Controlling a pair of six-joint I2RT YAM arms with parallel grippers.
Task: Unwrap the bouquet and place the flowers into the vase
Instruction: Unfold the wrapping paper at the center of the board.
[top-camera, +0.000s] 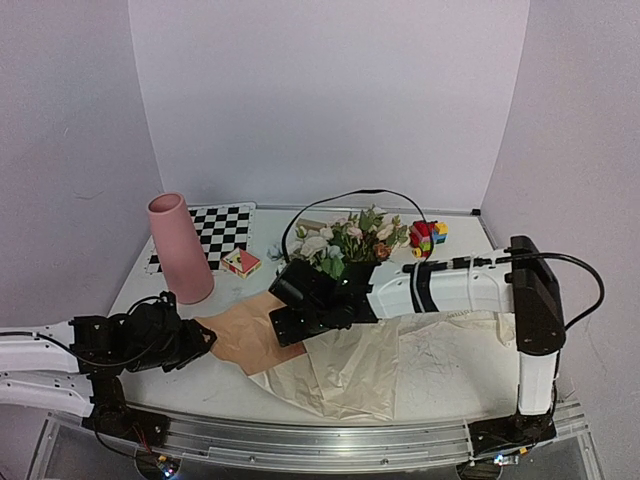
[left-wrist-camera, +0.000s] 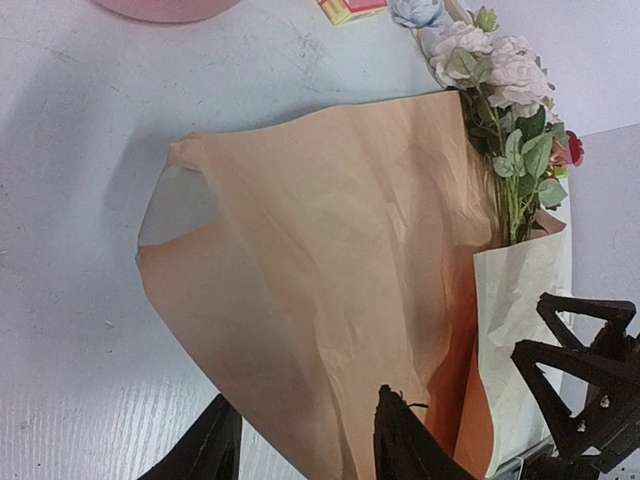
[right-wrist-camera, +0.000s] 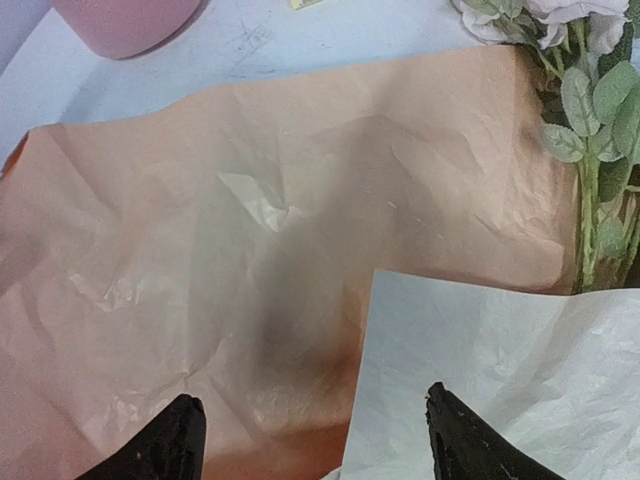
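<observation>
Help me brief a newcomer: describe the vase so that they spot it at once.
Start at the white table and go to its far left, where a black-and-white checkerboard lies. The vase stands at the board's left edge, near a small red-and-yellow block. It alone is tall and plain pink; its neighbours are low and patterned.

The white table (top-camera: 190, 385) carried a pink vase (top-camera: 180, 247) upright at far left, a checkerboard mat (top-camera: 225, 228) flat beside it, a small red-and-yellow block (top-camera: 241, 262), colourful toy bricks (top-camera: 426, 238) far right, and crumpled tan kraft paper (top-camera: 245, 335) under the flowers (top-camera: 350, 238), beside a pale sheet (top-camera: 420, 365)
</observation>
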